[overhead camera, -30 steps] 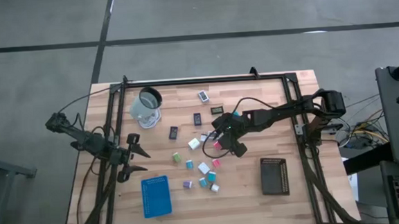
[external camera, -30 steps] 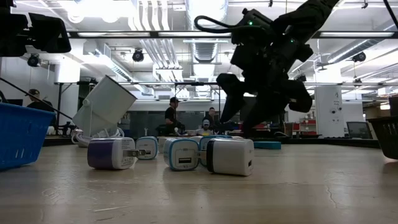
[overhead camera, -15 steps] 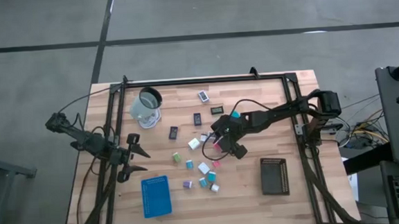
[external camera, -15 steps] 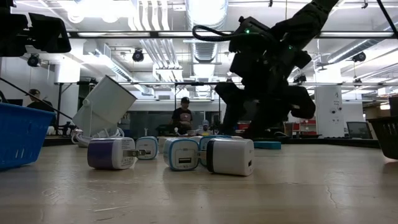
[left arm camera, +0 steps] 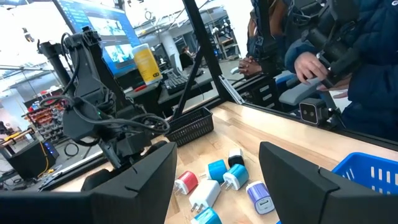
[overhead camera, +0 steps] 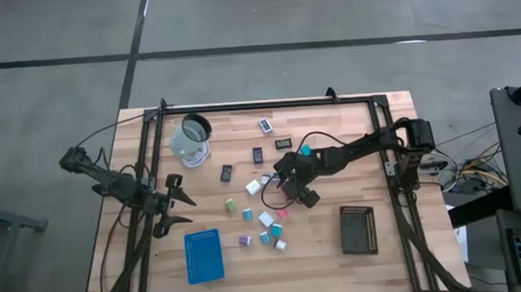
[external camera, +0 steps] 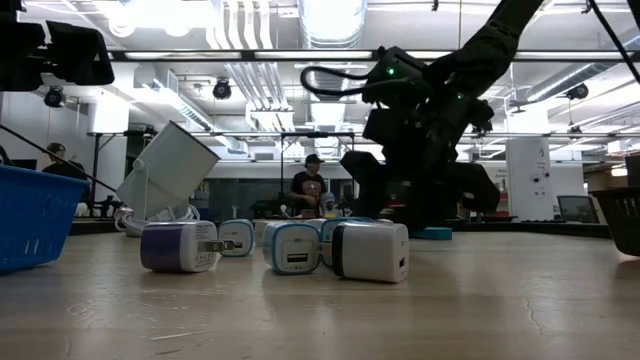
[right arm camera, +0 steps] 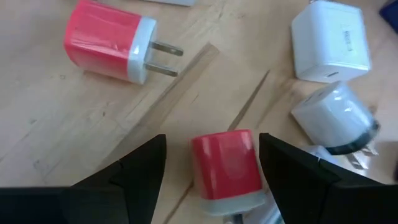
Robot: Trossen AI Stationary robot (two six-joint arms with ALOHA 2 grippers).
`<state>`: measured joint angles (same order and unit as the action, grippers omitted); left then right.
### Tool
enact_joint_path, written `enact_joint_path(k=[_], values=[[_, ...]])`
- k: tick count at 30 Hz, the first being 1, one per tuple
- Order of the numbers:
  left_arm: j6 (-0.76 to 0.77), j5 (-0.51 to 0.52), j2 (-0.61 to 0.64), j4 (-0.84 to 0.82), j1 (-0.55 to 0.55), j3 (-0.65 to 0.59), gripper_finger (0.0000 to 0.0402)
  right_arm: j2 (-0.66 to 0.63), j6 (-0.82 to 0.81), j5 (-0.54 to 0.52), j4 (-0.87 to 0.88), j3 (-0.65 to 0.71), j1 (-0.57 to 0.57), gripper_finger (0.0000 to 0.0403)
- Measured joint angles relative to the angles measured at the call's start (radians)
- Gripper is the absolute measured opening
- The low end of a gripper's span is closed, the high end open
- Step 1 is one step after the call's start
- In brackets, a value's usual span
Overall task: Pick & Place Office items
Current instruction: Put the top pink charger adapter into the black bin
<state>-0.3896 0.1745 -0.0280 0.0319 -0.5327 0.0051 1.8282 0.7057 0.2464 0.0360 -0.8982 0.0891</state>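
Since the earlier frame my right gripper [overhead camera: 285, 186] has dropped lower over the middle cluster, so it now straddles a red plug [right arm camera: 227, 169] with its jaws released, one finger [right arm camera: 134, 169] each side, lined up that way so I can pinch its flat sides. Nothing is grasped yet; the plug lies on the table [overhead camera: 332, 128] just beside a white cube [right arm camera: 331, 40]. My left gripper [overhead camera: 175, 204] waits spread open and empty at the table's left edge, near the blue tray [overhead camera: 203, 255].
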Motion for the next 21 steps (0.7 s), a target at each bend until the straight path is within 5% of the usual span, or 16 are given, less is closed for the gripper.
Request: enact_joint_path(k=[21], values=[[0.000,0.000,0.000,0.000,0.000,0.000,0.0234,0.000,-0.045,-0.014,0.002,0.002,0.003,0.0194]])
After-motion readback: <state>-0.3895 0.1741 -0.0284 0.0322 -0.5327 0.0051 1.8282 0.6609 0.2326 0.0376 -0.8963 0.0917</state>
